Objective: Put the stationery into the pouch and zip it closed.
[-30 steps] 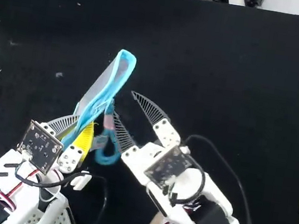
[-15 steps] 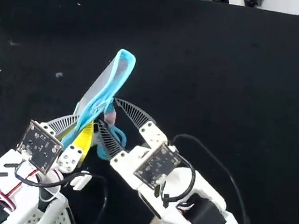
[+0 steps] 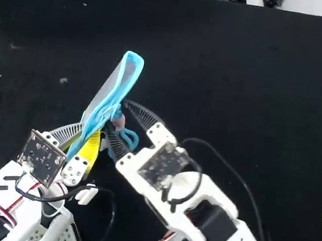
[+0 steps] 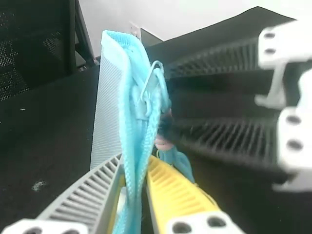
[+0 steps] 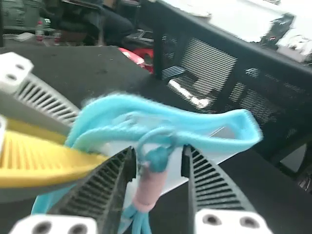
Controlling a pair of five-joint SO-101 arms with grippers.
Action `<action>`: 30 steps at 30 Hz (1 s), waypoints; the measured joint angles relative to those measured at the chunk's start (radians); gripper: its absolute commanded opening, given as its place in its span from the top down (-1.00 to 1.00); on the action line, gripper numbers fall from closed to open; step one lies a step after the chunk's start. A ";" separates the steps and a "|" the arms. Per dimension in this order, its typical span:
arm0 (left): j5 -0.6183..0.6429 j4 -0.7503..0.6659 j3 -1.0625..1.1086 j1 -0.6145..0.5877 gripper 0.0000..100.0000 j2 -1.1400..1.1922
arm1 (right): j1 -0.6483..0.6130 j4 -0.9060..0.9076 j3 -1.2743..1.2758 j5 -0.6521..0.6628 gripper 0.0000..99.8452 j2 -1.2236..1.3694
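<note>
High view: left gripper (image 3: 88, 133) is clamped on the near end of the pouch (image 3: 113, 92), holding it up off the black table (image 3: 246, 78). The right gripper (image 3: 116, 117) is just right of it.

Left wrist: we see the zip pull (image 4: 163, 134) dangling at the pouch edge.

Right wrist: fingers are parted either side of the pull, not pinching.

We judge the pouch light and floppy; grab the small pull itself.

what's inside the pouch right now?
Nothing visible inside. The pouch stands edge-on, clamped by the left gripper; its blue zip edge and pale mesh side face the cameras. Whatever it holds is hidden by the fabric.
</note>
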 measured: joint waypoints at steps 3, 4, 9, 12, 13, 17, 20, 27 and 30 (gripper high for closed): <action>0.002 0.000 0.000 0.000 0.94 0.000 | 0.012 0.000 -0.012 0.002 0.68 0.000; 0.002 0.000 0.000 0.000 0.94 0.000 | 0.012 0.000 -0.012 0.002 0.68 0.000; 0.002 0.000 0.000 0.000 0.94 0.000 | 0.014 0.000 -0.014 0.002 0.68 0.000; 0.002 0.000 0.000 0.000 0.94 0.000 | 0.014 0.000 -0.018 0.002 0.68 0.000; 0.002 0.000 0.000 0.000 0.94 0.000 | 0.014 0.000 -0.018 0.002 0.68 0.000; 0.002 0.000 0.000 0.000 0.94 0.000 | 0.014 0.000 -0.018 0.002 0.68 0.000; 0.002 0.000 0.000 0.000 0.94 0.000 | 0.014 0.005 -0.018 0.002 0.68 0.000; -0.003 0.000 0.000 0.000 0.94 0.000 | 0.015 0.049 -0.040 0.002 0.68 -0.017; -0.003 0.000 0.000 0.000 0.94 0.000 | 0.015 0.049 -0.041 0.002 0.68 -0.034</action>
